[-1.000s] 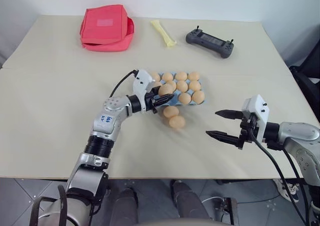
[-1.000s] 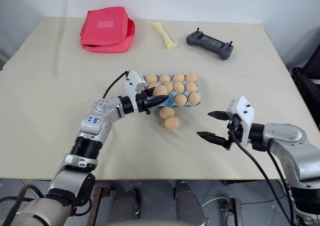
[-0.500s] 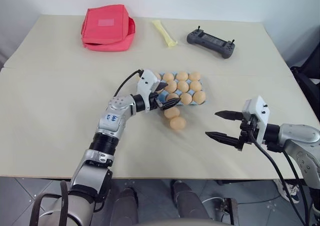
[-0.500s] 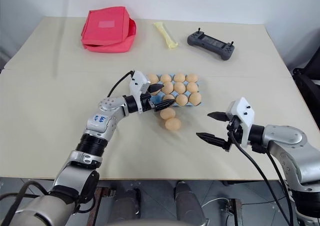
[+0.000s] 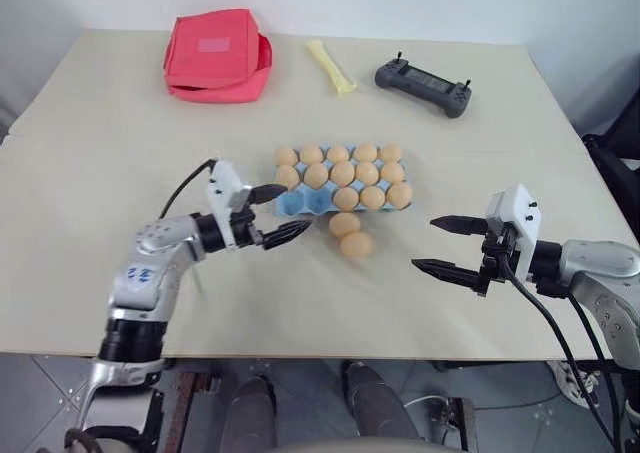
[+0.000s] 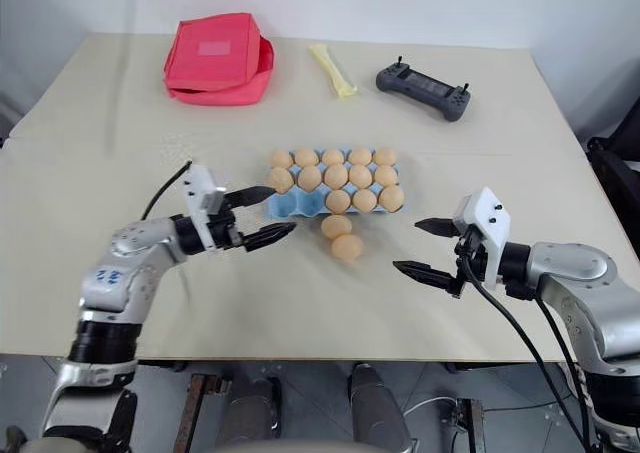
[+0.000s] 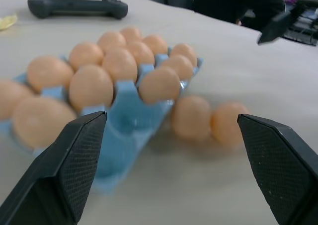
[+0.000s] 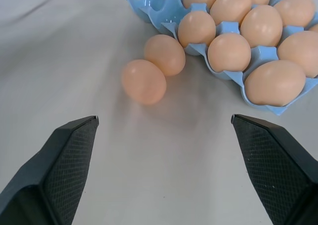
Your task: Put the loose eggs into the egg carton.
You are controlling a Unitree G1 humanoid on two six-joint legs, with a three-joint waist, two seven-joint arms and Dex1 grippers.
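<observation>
Two loose eggs [image 5: 350, 235] beside egg carton [image 5: 300, 203], carton's long axis left-right

Both arms forward — left gripper [image 5: 270, 213], right gripper [image 5: 439, 243] gaping.

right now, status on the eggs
Left tool open, empty beside egg carton. Right tool open, empty. Two loose eggs on table by carton, two near cups empty. Nothing blocking.

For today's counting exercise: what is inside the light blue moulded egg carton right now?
The light blue moulded egg carton holds thirteen tan-orange eggs. Two front-row cups nearest its left end stand empty. The cup bottoms beneath the eggs are covered.
</observation>
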